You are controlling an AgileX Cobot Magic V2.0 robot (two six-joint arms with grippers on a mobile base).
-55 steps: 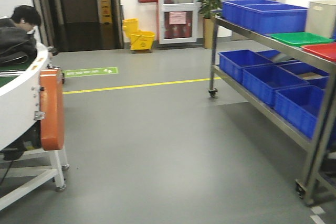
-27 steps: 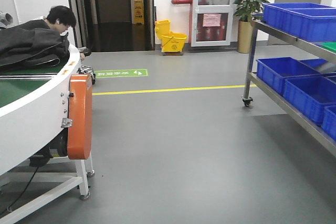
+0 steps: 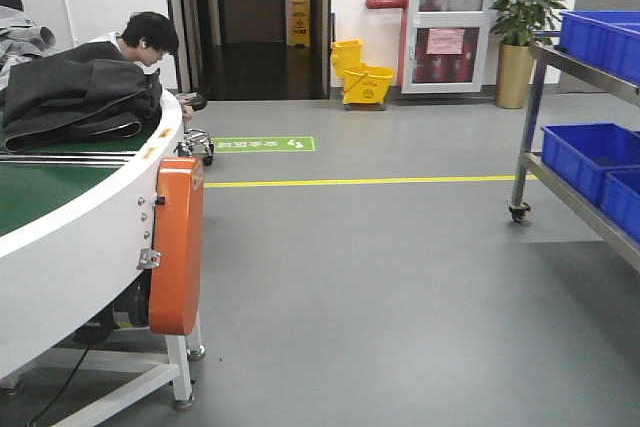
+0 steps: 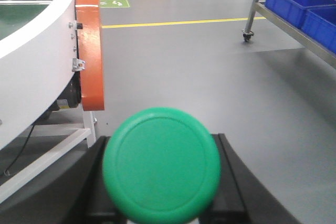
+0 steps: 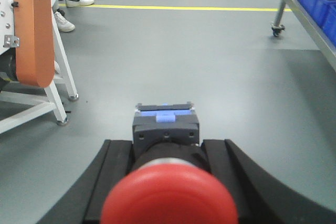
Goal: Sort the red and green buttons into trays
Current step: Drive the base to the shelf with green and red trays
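Note:
In the left wrist view, a green button (image 4: pixel 161 163) with a round flat cap fills the lower middle, and my left gripper (image 4: pixel 163 148) is shut on it between its black fingers (image 4: pixel 233 177). The right wrist view shows a red button (image 5: pixel 169 195), its domed cap towards the camera and its dark square body (image 5: pixel 165 125) pointing away. My right gripper (image 5: pixel 167 145) is shut on it. Both are held above the grey floor. The trays are out of view.
A round conveyor with a white wall, green belt and orange guard (image 3: pixel 178 247) stands at left, with dark jackets (image 3: pixel 80 97) on it and a person (image 3: pixel 148 37) behind. A steel rack with blue crates (image 3: pixel 590 157) is at right. A yellow mop bucket (image 3: pixel 365 82) stands far back.
The front view has swung left: the rack and its green and red trays slid out to the right, and the conveyor and person came further into view.

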